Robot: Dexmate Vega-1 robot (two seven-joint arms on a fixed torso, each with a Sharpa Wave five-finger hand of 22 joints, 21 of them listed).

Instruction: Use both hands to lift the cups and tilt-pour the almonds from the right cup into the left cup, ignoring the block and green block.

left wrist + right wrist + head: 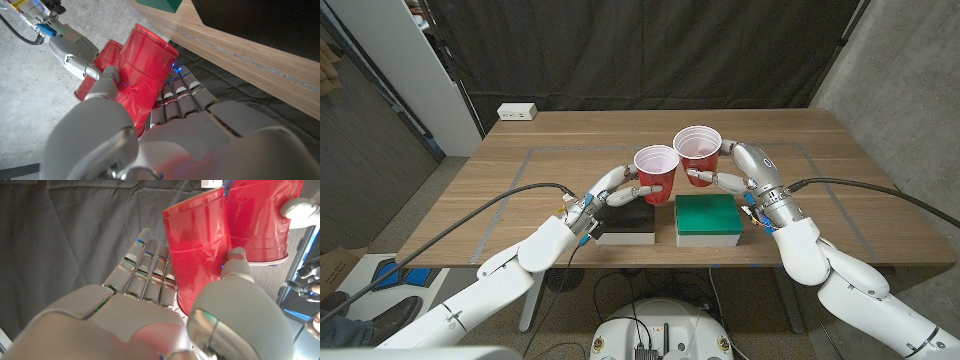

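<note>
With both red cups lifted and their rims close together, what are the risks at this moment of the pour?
1. The right cup is only slightly higher than the left cup and the rims meet at one edge, so almonds might miss and fall on the green block or the black block.
2. Each hand, left hand and right hand, holds a thin cup from the side; a harder squeeze might deform it, or it could slip while tilting.

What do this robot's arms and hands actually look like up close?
Both arms are smooth, glossy white shells with rounded segments. Black cables loop out from each forearm, and coloured connectors sit at the wrists. The left hand and right hand are silver-grey, with segmented metallic fingers and small blue lights near the fingertips.
</note>
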